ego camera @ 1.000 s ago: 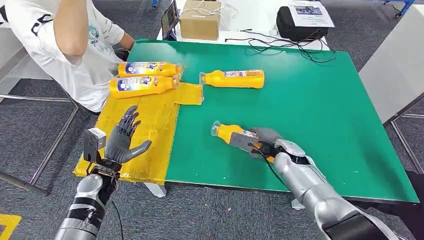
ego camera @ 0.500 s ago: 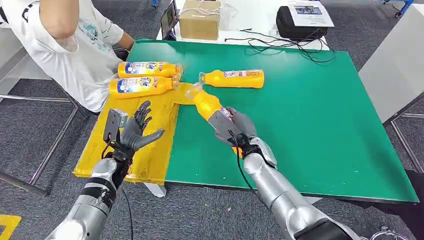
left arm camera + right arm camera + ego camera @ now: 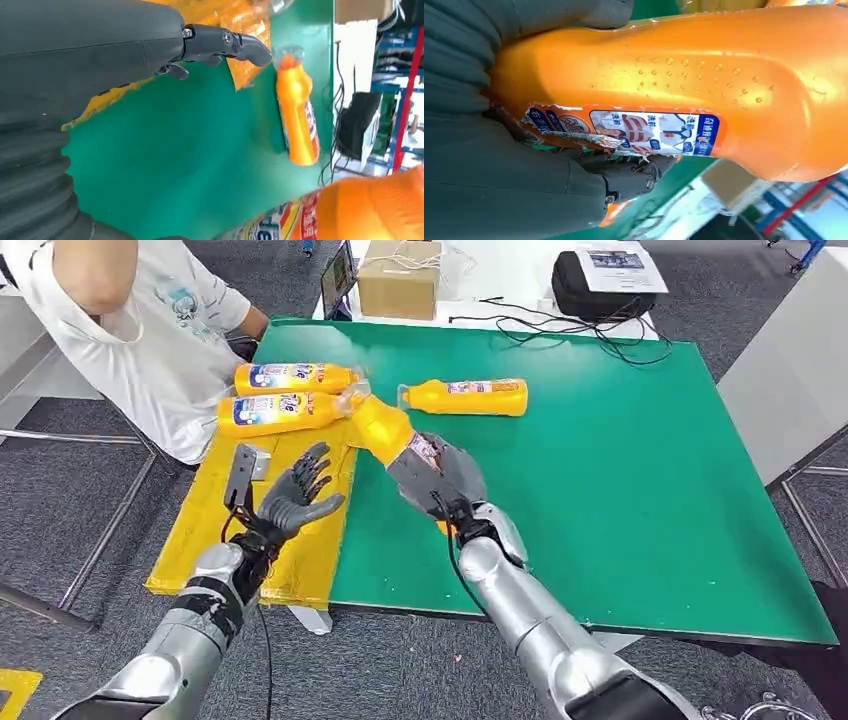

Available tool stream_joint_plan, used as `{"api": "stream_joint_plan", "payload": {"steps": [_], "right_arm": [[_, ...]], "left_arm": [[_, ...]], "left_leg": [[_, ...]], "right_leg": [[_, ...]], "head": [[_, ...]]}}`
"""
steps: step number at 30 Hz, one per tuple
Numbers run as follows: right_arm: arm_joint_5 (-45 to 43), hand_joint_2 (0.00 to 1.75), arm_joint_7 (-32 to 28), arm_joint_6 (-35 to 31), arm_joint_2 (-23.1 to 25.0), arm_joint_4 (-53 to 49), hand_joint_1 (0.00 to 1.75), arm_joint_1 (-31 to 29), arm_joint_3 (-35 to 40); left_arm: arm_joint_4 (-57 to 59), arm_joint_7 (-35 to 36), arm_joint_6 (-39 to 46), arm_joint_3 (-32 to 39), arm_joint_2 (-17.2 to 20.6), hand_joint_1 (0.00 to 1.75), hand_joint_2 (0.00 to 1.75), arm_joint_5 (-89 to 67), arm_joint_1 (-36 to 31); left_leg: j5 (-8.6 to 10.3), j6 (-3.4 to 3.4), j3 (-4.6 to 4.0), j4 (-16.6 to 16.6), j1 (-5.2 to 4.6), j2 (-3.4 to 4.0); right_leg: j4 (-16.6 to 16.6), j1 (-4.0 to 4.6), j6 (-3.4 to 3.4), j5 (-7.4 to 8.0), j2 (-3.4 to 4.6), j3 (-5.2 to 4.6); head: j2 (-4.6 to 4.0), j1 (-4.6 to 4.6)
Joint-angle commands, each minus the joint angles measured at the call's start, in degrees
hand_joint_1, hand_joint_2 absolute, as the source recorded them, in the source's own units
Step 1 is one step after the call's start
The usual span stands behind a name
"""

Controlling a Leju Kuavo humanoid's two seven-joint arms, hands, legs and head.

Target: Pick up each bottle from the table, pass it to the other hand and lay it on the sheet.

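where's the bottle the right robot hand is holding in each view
Head view: held bottle mid-frame, above the green table, in the right robot hand.
Left wrist view: its orange body in the lower right corner.
Right wrist view: it spans the frame.
Shared landmark: the green table.

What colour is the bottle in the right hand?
Orange bottle, clearest in the right wrist view, held by the right hand.

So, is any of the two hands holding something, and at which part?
The right hand grips an orange bottle around its lower body, at the label, cap end pointing away. The left hand holds nothing, its fingers apart.
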Motion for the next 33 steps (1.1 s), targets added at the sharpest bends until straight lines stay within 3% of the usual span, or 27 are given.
{"api": "stream_joint_plan", "payload": {"steps": [1,16,23,33], "right_arm": [[3.68,1.75,0.33,0.14,1.92,-2.77,1.75,1.73,8.36],[5.22,1.75,-2.28,2.91,2.16,0.79,1.75,2.29,11.98],[4.43,1.75,-3.2,2.7,0.75,1.18,1.75,3.56,10.92],[4.65,1.75,-4.13,3.72,1.15,2.09,1.75,2.94,10.9]], "left_arm": [[-2.31,0.78,0.48,-4.53,-1.63,0.0,1.75,2.56,-1.94],[-13.75,2.07,-0.07,-6.96,-1.44,0.0,1.75,9.84,0.78],[-18.69,3.58,-0.79,-8.58,1.08,0.0,1.75,12.21,3.27],[-17.63,4.37,-2.84,-9.93,1.68,0.0,1.75,14.09,1.98]], "left_leg": [[-0.11,-0.05,0.19,0.01,0.06,-0.04],[-0.09,-0.05,0.14,0.01,0.06,-0.06],[-0.16,-0.05,0.32,-0.01,0.07,-0.07],[-0.13,-0.06,0.24,0.01,0.05,-0.06]], "right_leg": [[0.0,0.06,-0.07,-0.13,-0.04,0.21],[-0.01,0.06,-0.07,-0.11,-0.06,0.18],[-0.04,0.07,-0.08,-0.18,-0.06,0.37],[0.0,0.05,-0.09,-0.15,-0.06,0.27]], "head": [[0.0,0.0],[0.0,0.0],[0.0,0.02],[0.0,0.02]]}}
